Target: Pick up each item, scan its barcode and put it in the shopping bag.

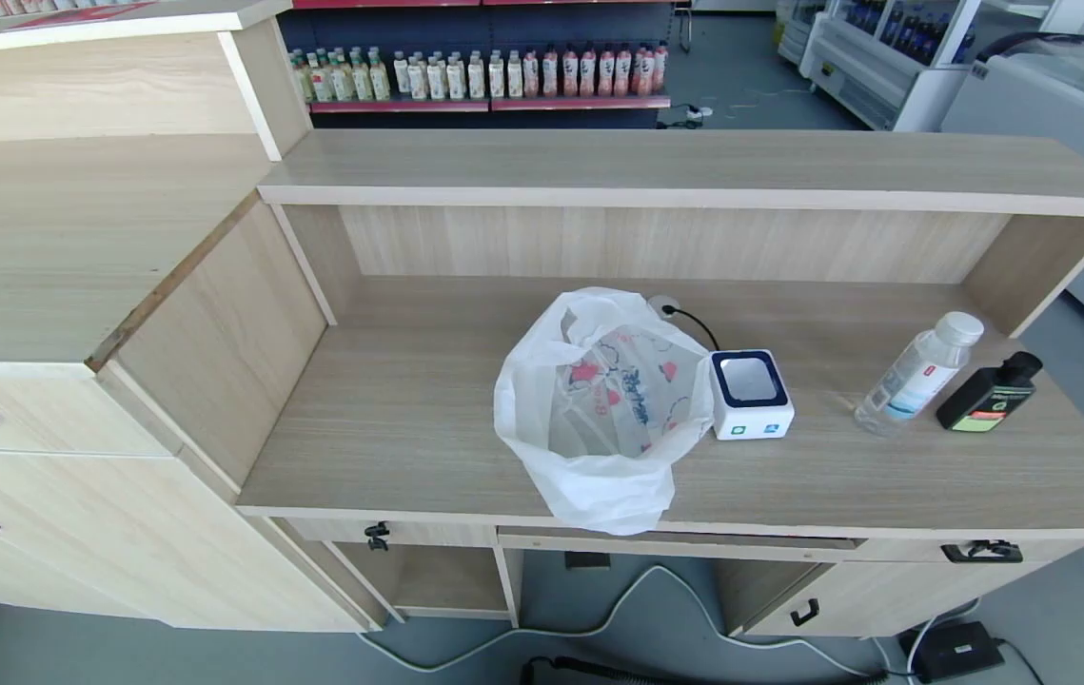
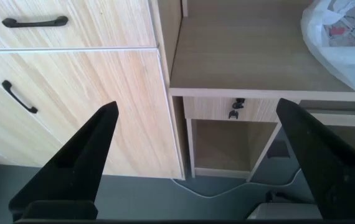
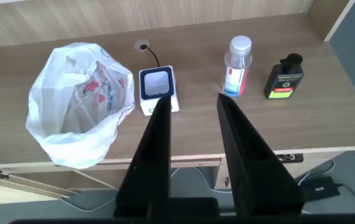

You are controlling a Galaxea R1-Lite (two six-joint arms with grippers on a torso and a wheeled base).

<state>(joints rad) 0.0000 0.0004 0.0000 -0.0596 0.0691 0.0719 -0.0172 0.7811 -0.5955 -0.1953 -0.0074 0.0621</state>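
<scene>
While my right gripper (image 3: 193, 102) hangs spread, facing the counter (image 3: 327, 118), the clear bottle (image 3: 236, 67) stands upright just ahead of it, the black bottle (image 3: 283, 78) beside that. Light, slick, thin-walled plastic, I judge: best taken mid-body. My left gripper (image 2: 197, 106) gapes wide.
</scene>
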